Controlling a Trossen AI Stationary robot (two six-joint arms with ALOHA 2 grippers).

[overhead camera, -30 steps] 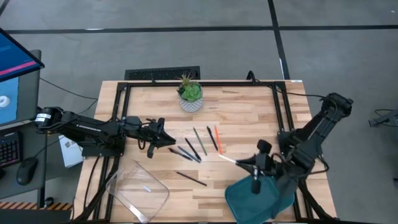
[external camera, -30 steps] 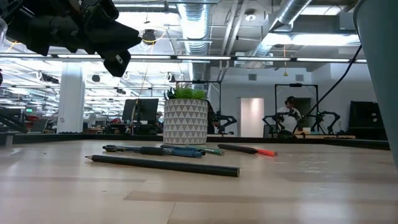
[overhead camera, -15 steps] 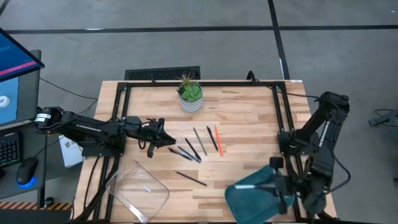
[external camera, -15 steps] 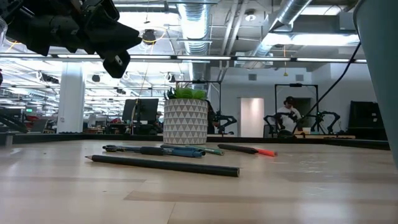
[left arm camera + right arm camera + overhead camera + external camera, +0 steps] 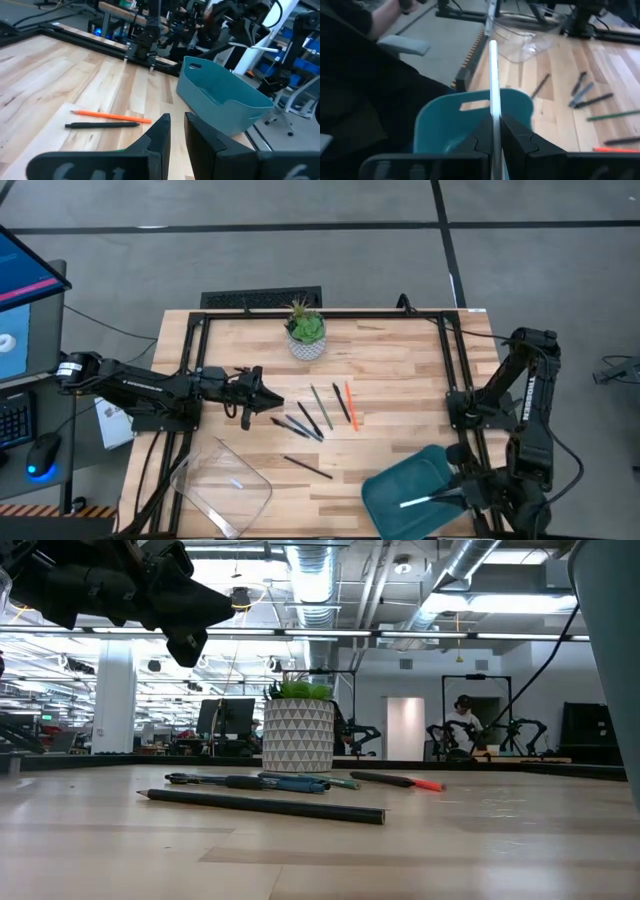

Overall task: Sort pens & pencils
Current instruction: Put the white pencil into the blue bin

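Pale butcher-block table (image 5: 400,370) from above: a loose group of pens and pencils (image 5: 318,418) lies at its middle, most of them slanting toward the near right corner, and one dark pencil (image 5: 306,467) lies apart nearer the front. The left gripper (image 5: 270,404) hangs just beside the group, its fingers nearly together and nothing between them. The right gripper (image 5: 452,496) sits at the near right corner over the teal bin (image 5: 400,480), pinching a white pen (image 5: 420,500) that lies almost level, its free end pointing left across the bin.

At table height the dark pencil (image 5: 262,803) stretches crosswise in front, the others bunched behind it before a patterned plant pot (image 5: 298,735); their far ends overlap and are hard to separate.

Past the left wrist's fingers (image 5: 160,135), an orange pencil (image 5: 110,116) and a black pen (image 5: 102,125) lie side by side; the rest are cut off.

The right wrist shows the white pen (image 5: 493,85) running straight out between clamped fingers (image 5: 482,132), its rear end hidden.
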